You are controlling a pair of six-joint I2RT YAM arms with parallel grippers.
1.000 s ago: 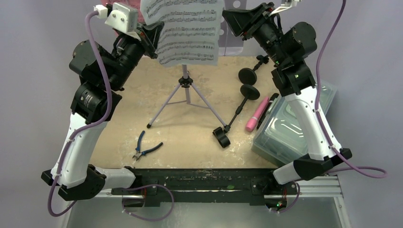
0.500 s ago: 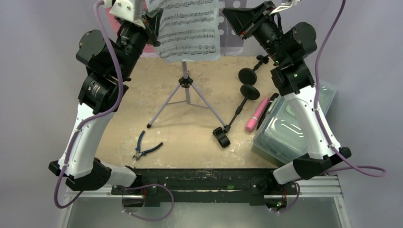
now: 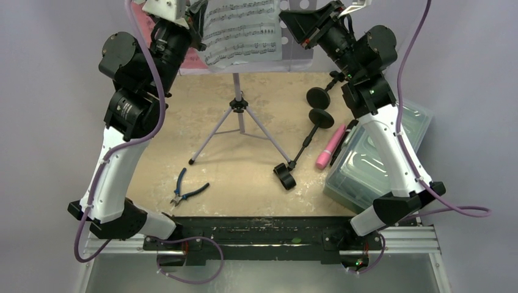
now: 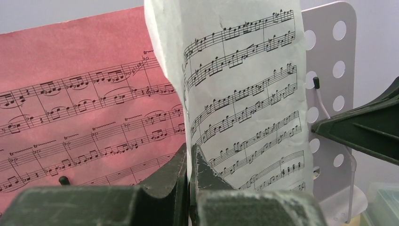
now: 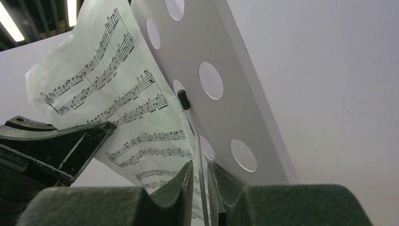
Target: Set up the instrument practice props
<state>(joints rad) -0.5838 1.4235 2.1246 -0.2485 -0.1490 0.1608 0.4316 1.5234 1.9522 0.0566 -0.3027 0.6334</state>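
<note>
— What is the white sheet-music page (image 4: 244,94) like?
— Thin, crinkled paper, pinched between the left fingers (image 4: 189,155) in front of the lavender perforated music desk (image 4: 325,52) at the tabletop (image 3: 244,177) far edge.
— And the right fingers (image 5: 201,172)?
— Nearly closed, closing around the desk's slim wire page-holder (image 5: 183,98).

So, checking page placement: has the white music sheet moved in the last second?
Yes. Seen from above, the white music sheet has risen up the picture; its lower edge is now farther from the tripod hub.
</note>
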